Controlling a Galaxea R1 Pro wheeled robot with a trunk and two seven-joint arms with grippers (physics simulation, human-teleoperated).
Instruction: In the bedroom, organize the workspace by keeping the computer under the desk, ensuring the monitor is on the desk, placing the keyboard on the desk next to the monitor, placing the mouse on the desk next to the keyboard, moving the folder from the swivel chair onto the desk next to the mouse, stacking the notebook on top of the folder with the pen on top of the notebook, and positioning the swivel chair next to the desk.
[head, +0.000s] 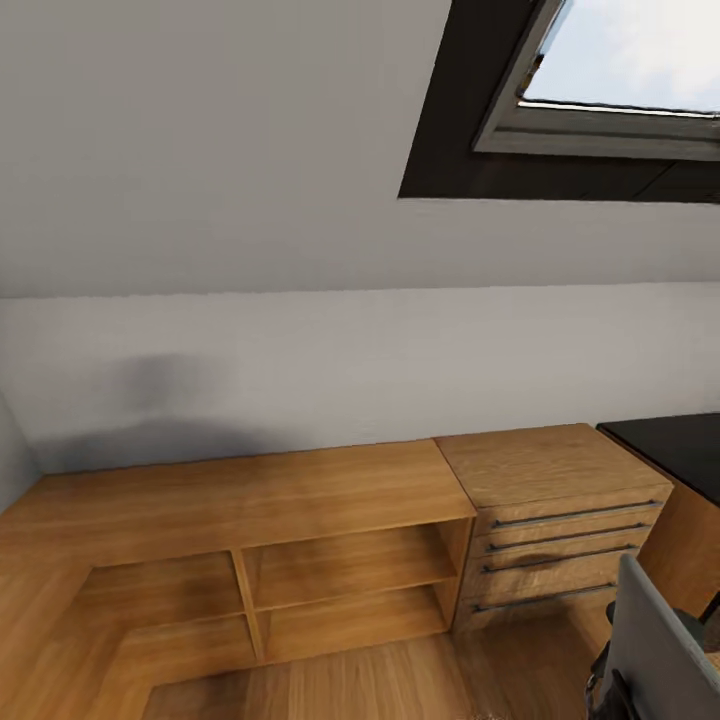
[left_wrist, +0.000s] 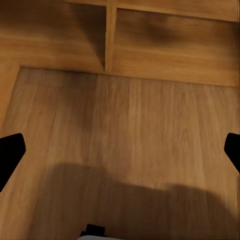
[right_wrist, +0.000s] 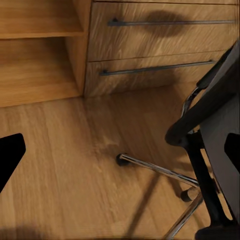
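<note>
From the head, we are seeing the grey chair at the lower right, beside the wooden drawer unit, with the black desk corner behind it. At the left wrist, our left pincer is hanging wide apart over bare wood floor, holding nothing. At the right wrist, our right pincer is gaping empty, the chair's chrome legs just ahead.

matt wood shelf unit, chrome chair base
</note>
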